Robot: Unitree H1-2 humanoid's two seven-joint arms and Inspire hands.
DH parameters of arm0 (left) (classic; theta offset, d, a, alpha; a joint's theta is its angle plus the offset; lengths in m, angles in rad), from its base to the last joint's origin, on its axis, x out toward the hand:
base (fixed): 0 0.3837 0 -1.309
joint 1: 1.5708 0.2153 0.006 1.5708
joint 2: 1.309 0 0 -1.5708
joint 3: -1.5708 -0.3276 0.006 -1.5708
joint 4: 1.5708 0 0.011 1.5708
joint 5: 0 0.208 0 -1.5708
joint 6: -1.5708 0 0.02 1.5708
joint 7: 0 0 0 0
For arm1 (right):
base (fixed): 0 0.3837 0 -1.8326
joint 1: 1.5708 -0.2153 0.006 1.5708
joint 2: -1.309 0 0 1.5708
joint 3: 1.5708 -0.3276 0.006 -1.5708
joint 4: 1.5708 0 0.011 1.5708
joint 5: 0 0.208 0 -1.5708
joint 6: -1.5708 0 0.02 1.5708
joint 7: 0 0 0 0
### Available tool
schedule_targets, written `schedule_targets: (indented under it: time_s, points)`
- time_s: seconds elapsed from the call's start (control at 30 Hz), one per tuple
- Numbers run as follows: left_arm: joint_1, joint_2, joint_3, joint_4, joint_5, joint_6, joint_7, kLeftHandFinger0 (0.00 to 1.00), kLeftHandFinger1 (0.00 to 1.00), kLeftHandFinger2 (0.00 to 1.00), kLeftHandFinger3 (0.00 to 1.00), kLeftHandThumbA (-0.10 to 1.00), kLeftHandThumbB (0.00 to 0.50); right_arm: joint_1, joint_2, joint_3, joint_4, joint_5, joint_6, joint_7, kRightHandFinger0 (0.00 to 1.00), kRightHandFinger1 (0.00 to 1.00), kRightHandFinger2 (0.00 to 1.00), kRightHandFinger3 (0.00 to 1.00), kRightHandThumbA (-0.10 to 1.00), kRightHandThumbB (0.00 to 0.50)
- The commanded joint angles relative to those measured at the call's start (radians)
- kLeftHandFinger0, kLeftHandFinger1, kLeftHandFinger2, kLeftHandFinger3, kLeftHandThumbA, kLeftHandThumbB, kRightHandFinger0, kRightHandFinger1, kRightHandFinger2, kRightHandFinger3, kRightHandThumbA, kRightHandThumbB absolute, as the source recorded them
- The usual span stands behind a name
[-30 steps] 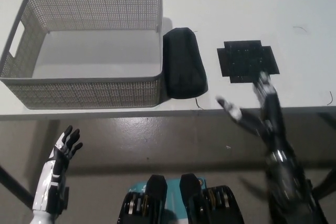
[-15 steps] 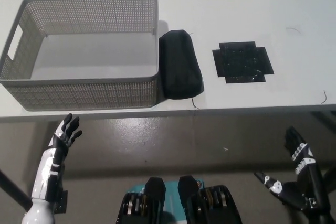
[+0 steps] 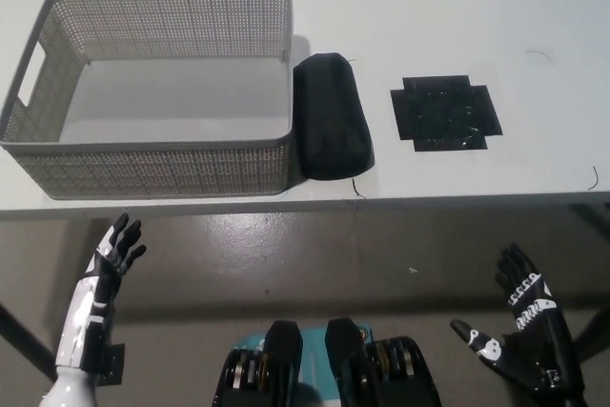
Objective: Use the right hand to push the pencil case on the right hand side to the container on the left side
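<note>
Since a second ago, the black right hand (image 3: 522, 335) has left the worktop edge, where it reached up near the black patch, and now sits low at about five o'clock in the head view, below and off the worktop. It is open, fingers spread, holding nothing. The slight shift of everything else between frames looks like camera motion, not movement of the objects.

The black pencil case (image 3: 331, 128) lies on the white worktop (image 3: 429, 7) just right of centre, its long side against the right wall of the grey mesh basket (image 3: 152, 92), which fills the ten o'clock area and appears empty. A flat black cross-shaped patch (image 3: 445, 113) lies on the worktop at about two o'clock, well apart from the case. The white left hand (image 3: 112, 256) rests at seven o'clock below the worktop edge, fingers open, holding nothing.

The push appears finished, with the case beside the basket rather than inside it. The main risk from here is a further push: it could shove the light basket sideways, or turn the case around the basket's corner and towards the near edge of the worktop.
</note>
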Motion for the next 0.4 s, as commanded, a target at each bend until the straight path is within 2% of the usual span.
schedule_targets:
  time_s: [0.0, 0.2, 0.37]
  points:
    - [0.015, -0.008, 0.025, -0.029, 0.012, -0.040, 0.038, 1.00, 1.00, 1.00, 1.00, 1.00, 0.069, -0.002, 0.003, -0.017, -0.014, 0.021, -0.048, 0.041, 1.00, 1.00, 1.00, 1.00, 1.00, 0.255]
    - [0.030, -0.022, 0.035, -0.023, 0.022, -0.040, 0.050, 1.00, 1.00, 1.00, 1.00, 1.00, 0.110, 0.012, 0.004, -0.024, -0.018, 0.035, -0.041, 0.059, 1.00, 1.00, 1.00, 1.00, 1.00, 0.239]
    - [0.038, -0.030, 0.035, -0.029, 0.020, -0.040, 0.046, 1.00, 1.00, 1.00, 1.00, 1.00, 0.104, 0.019, 0.005, -0.032, -0.027, 0.029, -0.031, 0.057, 1.00, 1.00, 1.00, 1.00, 1.00, 0.223]
